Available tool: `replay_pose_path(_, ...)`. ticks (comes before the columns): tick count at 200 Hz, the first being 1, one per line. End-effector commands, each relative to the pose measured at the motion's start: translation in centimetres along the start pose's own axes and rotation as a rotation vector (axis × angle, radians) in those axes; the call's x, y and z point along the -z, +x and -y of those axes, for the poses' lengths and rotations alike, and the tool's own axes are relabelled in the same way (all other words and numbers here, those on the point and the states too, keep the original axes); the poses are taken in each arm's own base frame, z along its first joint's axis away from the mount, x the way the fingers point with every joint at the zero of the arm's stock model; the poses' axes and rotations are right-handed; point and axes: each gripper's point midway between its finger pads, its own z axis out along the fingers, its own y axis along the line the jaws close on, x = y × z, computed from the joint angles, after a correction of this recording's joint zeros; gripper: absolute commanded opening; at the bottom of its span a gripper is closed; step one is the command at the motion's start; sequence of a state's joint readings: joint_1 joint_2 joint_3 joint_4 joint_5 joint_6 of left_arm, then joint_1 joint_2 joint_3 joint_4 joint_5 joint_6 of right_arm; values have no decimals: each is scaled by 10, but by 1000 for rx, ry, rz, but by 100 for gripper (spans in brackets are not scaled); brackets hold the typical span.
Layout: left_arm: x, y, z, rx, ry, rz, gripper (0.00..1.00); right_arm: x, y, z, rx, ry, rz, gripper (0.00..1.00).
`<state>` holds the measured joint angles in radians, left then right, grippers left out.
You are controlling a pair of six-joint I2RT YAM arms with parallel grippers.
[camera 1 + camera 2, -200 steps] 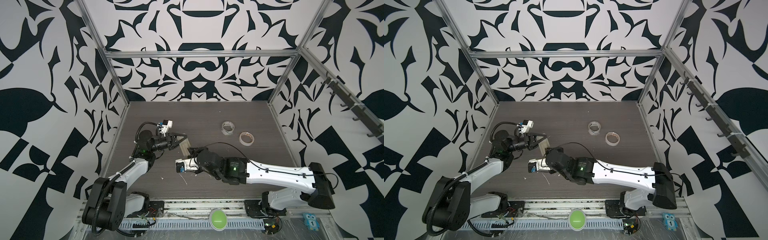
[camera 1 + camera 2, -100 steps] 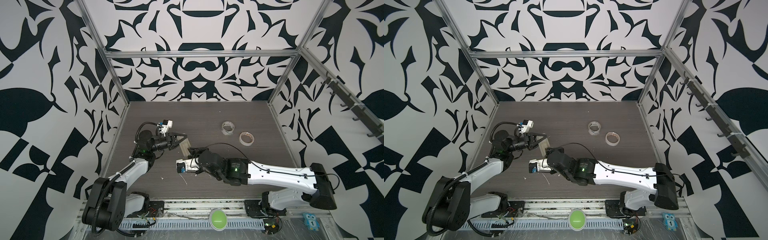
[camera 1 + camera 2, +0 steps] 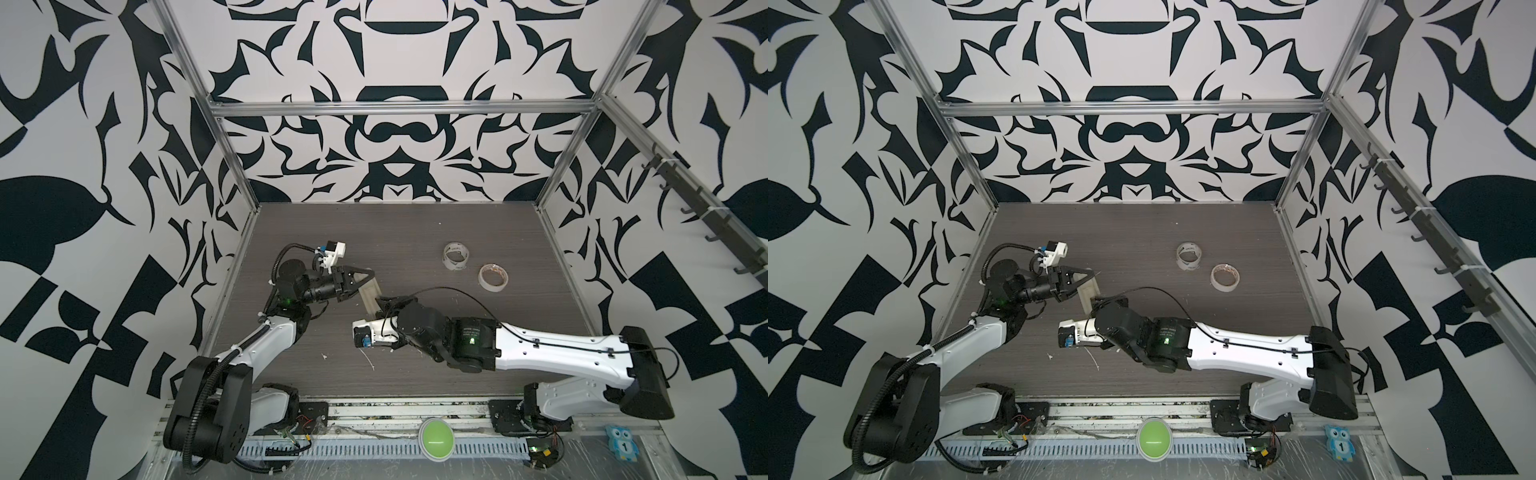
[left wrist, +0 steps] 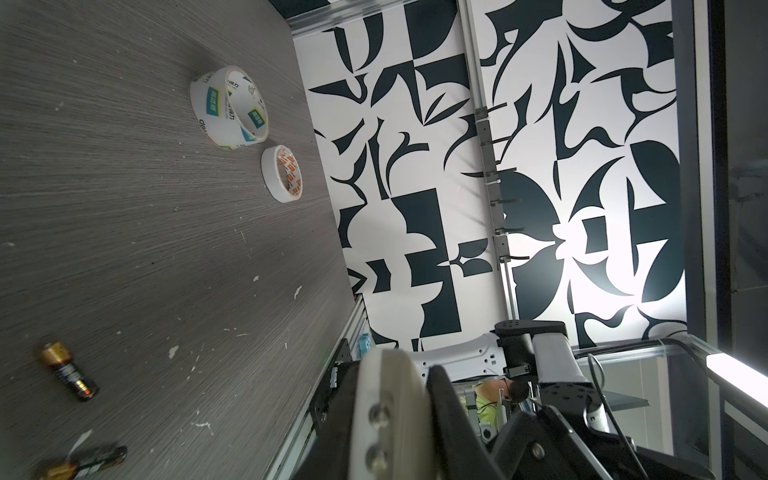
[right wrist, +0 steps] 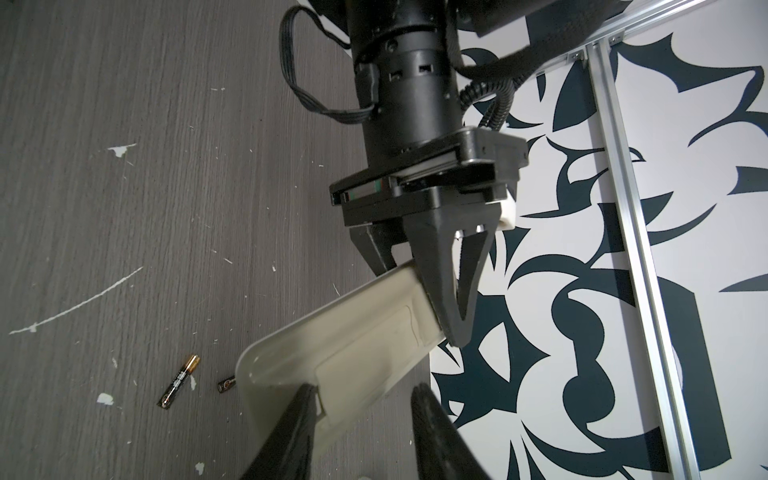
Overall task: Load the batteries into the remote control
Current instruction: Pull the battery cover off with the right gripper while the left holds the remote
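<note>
Remote control (image 3: 370, 293) held clear of the bench (image 3: 415, 249), over its left half and roughly midway between the front and back edges, with the pale back turned towards the right wrist camera. My left end effector (image 3: 366, 277) is pinching one end of the handset, one finger on each face, so that the free end slants down towards the right arm. My right end effector (image 5: 361, 395) has its fingers spread at that free end. One fingertip (image 5: 301, 405) touches the edge of the battery cover (image 5: 365, 370), whose outline looks seated and closed; I cannot tell whether the other fingertip makes contact. The batteries (image 5: 179, 381) lie loose on the bench just beside the remote's lower end, close together, the second (image 5: 226, 384) partly hidden behind the handset. Two tape rolls (image 3: 456, 256) sit close together, towards the back right. I judge the step in hand to be opening the battery compartment, so no loading has begun. The next move calls for a steady push on the cover along the remote's length while the left pinch resists, since a loose hold would let the handset pivot. After that, I would need to pick up one battery.
</note>
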<state>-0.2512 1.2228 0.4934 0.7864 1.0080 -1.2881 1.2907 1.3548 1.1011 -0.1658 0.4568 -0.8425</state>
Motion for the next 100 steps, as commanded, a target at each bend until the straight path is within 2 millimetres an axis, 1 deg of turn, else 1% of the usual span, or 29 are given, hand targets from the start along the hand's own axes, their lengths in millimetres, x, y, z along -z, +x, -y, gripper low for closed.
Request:
replay_pose_path(1, -3, 24, 14, -33, 37, -124, 0, 18, -12, 58, -103, 208, 54, 42)
replay_pose_path(37, -3, 24, 13, -33, 32, -122, 0, 21, -12, 60, -102, 223, 57, 41)
replay_pose_path(100, 0, 22, 14, -37, 33, -113, 0, 17, -12, 55, -91, 206, 51, 41)
